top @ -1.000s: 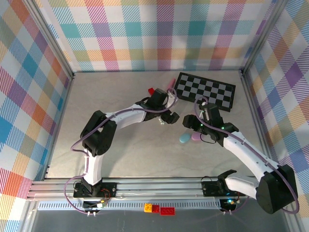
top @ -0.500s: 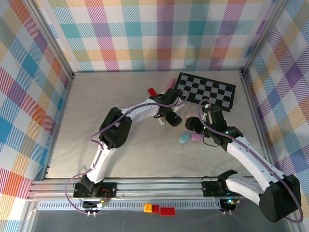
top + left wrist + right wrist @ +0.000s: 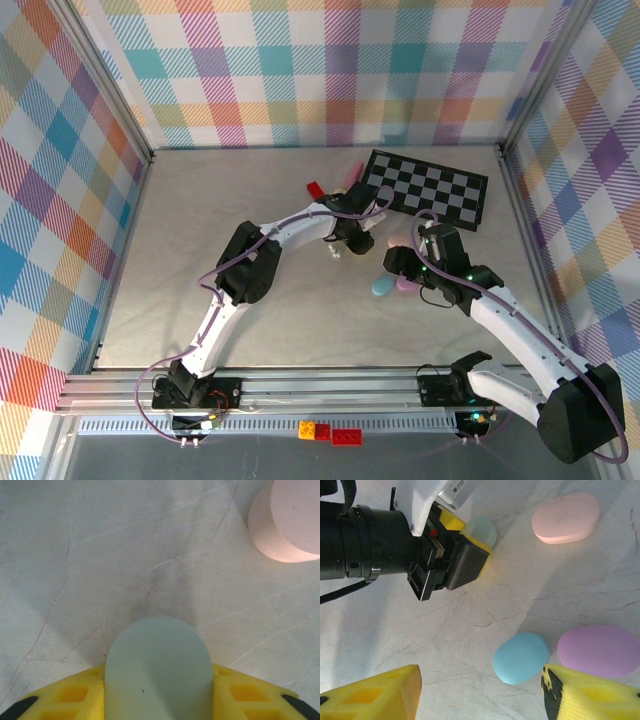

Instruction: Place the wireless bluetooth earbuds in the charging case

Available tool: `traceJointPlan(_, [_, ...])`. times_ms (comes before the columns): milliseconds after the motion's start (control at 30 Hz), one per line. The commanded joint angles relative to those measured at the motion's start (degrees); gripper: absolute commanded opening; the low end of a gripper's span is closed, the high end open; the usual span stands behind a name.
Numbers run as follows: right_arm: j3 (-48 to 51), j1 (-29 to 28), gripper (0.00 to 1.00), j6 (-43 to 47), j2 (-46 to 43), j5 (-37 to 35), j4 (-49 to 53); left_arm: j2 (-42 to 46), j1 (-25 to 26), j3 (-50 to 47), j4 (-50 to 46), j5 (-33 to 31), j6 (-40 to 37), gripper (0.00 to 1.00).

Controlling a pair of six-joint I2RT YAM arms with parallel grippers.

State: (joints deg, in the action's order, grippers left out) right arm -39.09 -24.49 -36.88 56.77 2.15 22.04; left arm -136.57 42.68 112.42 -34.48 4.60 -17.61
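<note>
My left gripper (image 3: 159,690) is shut on a whitish-mint oval charging case (image 3: 159,655), with a yellow finger pressed against each side. From the right wrist view that same gripper (image 3: 465,555) holds the mint case (image 3: 481,530) low over the table. My right gripper (image 3: 480,700) stands open above a blue case (image 3: 521,657), which lies close to its right finger. A purple case (image 3: 600,650) lies beside the blue one and a pink case (image 3: 565,517) farther off. In the top view the left gripper (image 3: 358,240) and right gripper (image 3: 395,265) are close together. The earbuds are too small to make out.
A black-and-white checkered mat (image 3: 425,187) lies at the back right, and a red brick (image 3: 312,188) sits behind the left arm. Metal posts and plaid walls fence the table. Small coloured bricks (image 3: 330,432) rest on the front rail.
The left gripper has closed on the mint case after reaching a little to the right. The right arm has hardly moved and stays open.
</note>
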Motion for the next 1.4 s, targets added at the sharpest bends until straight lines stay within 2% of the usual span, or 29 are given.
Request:
traceJointPlan(0, [-0.99,0.07,0.64,-1.88,-0.52,1.62,0.0,1.31,0.27,-1.59,-0.4,-0.03,-0.45,0.38])
traceJointPlan(100, [-2.5,0.64,0.64,-3.15,-0.82,2.8,1.09,5.29,0.3,-6.07,3.0,0.16,-1.18,0.35])
traceJointPlan(300, [-3.26,6.01,0.64,-8.73,-4.0,13.9,-0.24,18.95,0.3,-22.05,16.69,4.39,-2.46,0.34])
traceJointPlan(467, [-4.62,9.58,0.65,-10.6,-4.79,23.91,-0.41,31.52,0.36,-36.61,29.31,11.3,-3.45,0.34])
traceJointPlan(567, [-8.19,9.67,0.66,-8.82,-3.14,27.28,3.48,36.67,0.63,-41.76,32.11,18.25,-8.59,0.34])
traceJointPlan(667, [-10.67,9.55,0.67,-7.51,-1.71,31.13,4.61,41.42,1.25,-46.98,36.56,21.58,-11.28,0.34])
traceJointPlan(800, [-11.94,9.31,0.67,-7.63,0.93,34.85,4.35,45.69,1.51,-50.32,40.98,25.02,-11.41,0.33])
traceJointPlan(1033, [-12.55,6.84,0.67,-7.32,3.23,34.79,3.28,48.2,2.63,-50.79,40.67,26.41,-13.61,0.34])
traceJointPlan(1367, [-12.94,5.7,0.53,-7.32,6.17,36.9,1.1,50.18,3.24,-50.73,40.07,27.82,-14.73,0.34])
